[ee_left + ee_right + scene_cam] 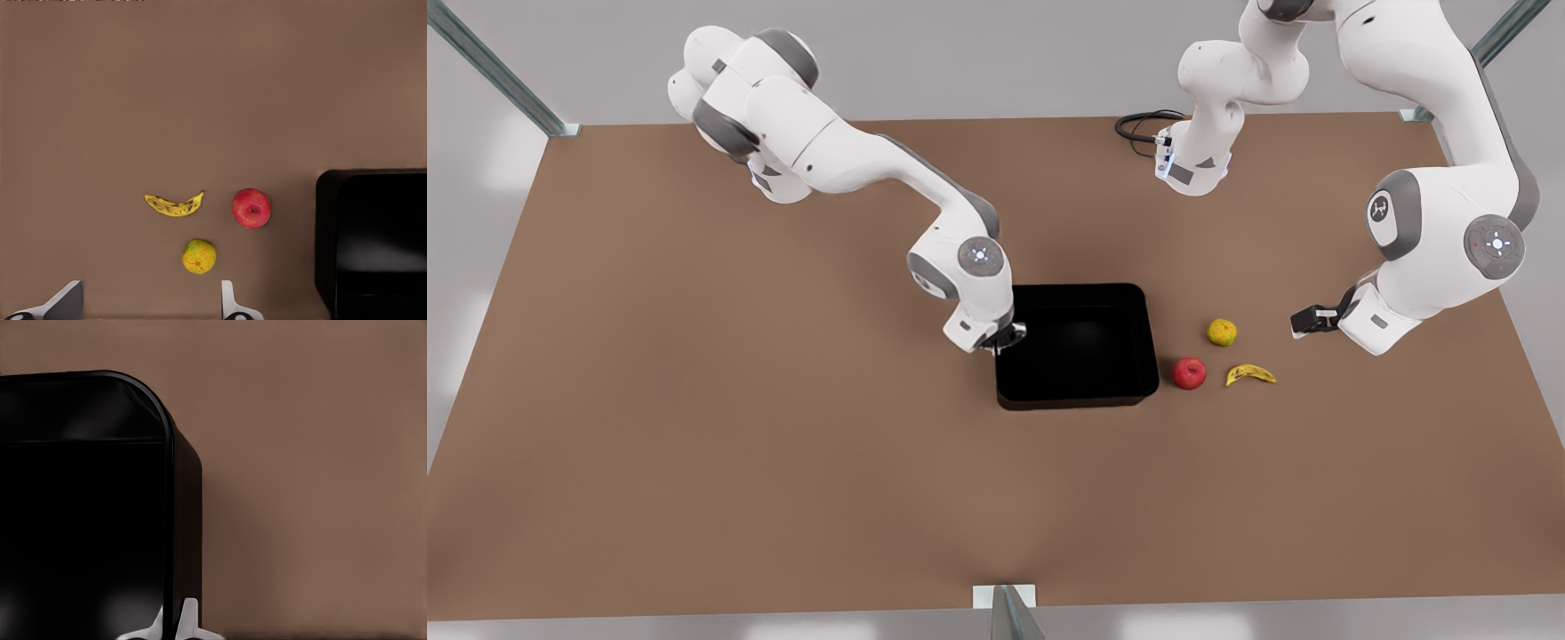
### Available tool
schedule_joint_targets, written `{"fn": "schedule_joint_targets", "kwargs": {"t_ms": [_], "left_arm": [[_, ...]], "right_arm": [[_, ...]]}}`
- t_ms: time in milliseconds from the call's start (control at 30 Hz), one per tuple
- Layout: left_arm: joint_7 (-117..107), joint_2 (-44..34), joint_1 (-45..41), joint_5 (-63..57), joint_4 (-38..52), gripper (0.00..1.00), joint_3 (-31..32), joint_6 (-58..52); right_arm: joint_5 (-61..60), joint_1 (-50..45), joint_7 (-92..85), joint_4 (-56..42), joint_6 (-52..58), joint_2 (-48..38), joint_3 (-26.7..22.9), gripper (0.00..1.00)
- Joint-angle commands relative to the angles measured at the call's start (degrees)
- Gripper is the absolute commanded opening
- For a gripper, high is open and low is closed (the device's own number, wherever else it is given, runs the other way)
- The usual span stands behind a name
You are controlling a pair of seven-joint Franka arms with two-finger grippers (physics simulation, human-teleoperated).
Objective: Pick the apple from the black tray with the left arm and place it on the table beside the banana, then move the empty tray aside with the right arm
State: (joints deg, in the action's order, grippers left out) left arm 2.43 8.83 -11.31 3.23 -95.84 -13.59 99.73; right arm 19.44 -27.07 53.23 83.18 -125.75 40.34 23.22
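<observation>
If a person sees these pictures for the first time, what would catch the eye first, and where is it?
The big black tray in the middle of the brown table stands out first; it is empty, and the right hand straddles its rim on the front view's left. Next come three small fruits on the table at the tray's other side: the red apple, the banana beside it, and a yellow-green fruit. The left hand hovers open near them.

A simulated robot test bench: a plain brown table [694, 427] with metal frame posts [489, 67] against blank grey surroundings.
</observation>
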Motion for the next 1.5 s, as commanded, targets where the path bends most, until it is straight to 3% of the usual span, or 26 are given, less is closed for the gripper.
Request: {"fn": "schedule_joint_targets", "kwargs": {"t_ms": [0, 267, 433, 633, 867, 1033, 1267, 1467], "left_arm": [[0.6, 0.0, -0.2, 0.6, 0.2, 1.0, 0.2, 2.4], [-1.4, 1.1, -0.7, 3.3, 4.3, 1.0, 0.2, 3.0], [-1.6, 1.2, -0.7, 1.3, 5.0, 1.0, 0.0, 2.8], [-1.2, 1.9, -1.1, 0.8, 6.0, 1.0, 0.2, 2.8], [-1.3, 1.9, -1.0, 0.7, 6.0, 1.0, 0.2, 2.8], [-1.3, 2.0, -1.0, -0.9, 6.0, 1.0, 0.2, 2.8], [-1.2, 2.0, -1.0, -0.9, 6.0, 1.0, 0.2, 2.8], [-1.2, 2.0, -1.0, -0.9, 6.0, 1.0, 0.2, 2.8]], "right_arm": [[-1.3, 0.7, -6.7, 0.0, 7.4, -1.5, 0.2, 0.2], [-7.8, 7.1, -24.8, -0.4, 19.4, -8.3, -0.1, 0.19], [-10.7, 11.7, -41.6, -0.5, 25.5, -12.9, -2.8, 0.17], [-15.8, 11.8, -67.6, -1.3, 29.6, -17.8, -15.5, 0.17], [-22.3, 11.9, -95.5, -1.7, 29.8, -17.9, -31.2, 0.16], [-24.5, 11.9, -106.7, -2.2, 29.8, -17.9, -38.6, 0.15], [-27.1, 13.8, -109.0, -2.1, 29.8, -15.5, -44.9, 0.15], [-28.3, 15.2, -109.0, -2.2, 28.5, -9.1, -46.8, 0.15]]}}
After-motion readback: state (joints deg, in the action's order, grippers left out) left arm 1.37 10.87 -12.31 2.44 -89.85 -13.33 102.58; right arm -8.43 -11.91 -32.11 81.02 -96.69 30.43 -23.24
